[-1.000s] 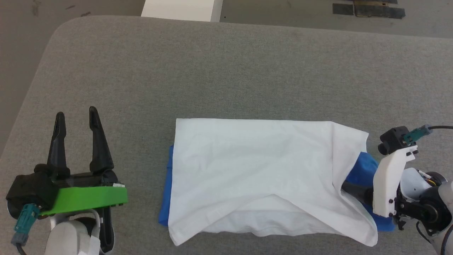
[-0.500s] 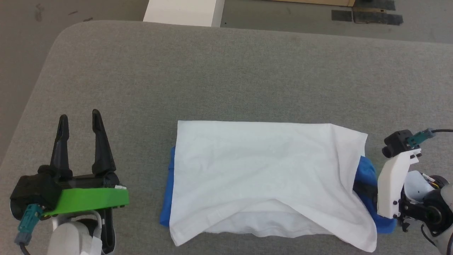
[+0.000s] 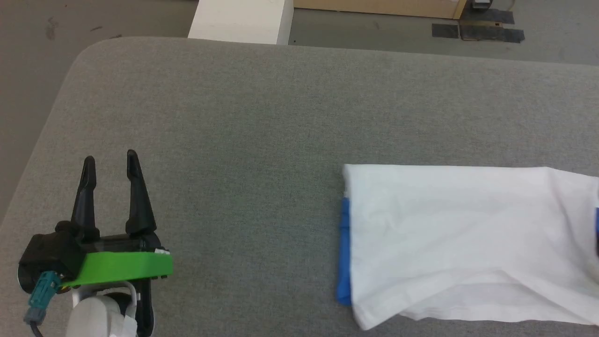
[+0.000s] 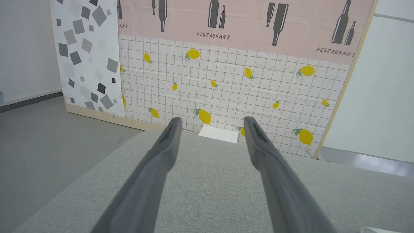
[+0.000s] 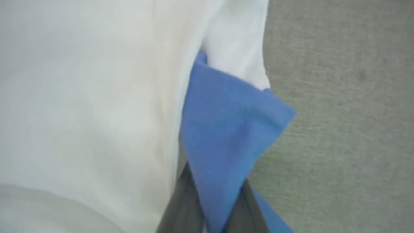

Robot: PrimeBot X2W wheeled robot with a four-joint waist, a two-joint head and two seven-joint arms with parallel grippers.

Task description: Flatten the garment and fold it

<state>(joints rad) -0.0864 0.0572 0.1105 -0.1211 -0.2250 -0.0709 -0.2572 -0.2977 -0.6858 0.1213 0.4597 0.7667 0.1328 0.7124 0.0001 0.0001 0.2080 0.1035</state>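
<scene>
Looking at the garment (image 3: 468, 243): folded to a white oblong, lying on the grey bench (image 3: 281, 117) at the near right of the head view and running off that view's right edge. Blue strip peeking out from under its left edge; top white layer curving up along the near side over another white layer beneath. Up close in the right wrist view, white cloth beside a blue sleeve fold (image 5: 226, 129), jutting out as a pointed flap over the bench fabric. Pinched at that flap by the right gripper (image 5: 213, 210), one dark finger (image 5: 179, 210) on each side of the blue cloth, tips hidden under it. Well apart to the left, at the lower left of the head view, the left gripper (image 3: 110, 161), spread wide, pointing toward the bench's far edge. Same parted fingers (image 4: 161, 168) in the left wrist view, above the bench top and facing a wall panel (image 4: 226, 81) printed with lemons, bottles and the word RESTAURANT. Beyond the far edge, a white block (image 3: 241, 21) on the grey floor (image 3: 28, 70), with dark tape patches (image 3: 477, 32) farther right.
</scene>
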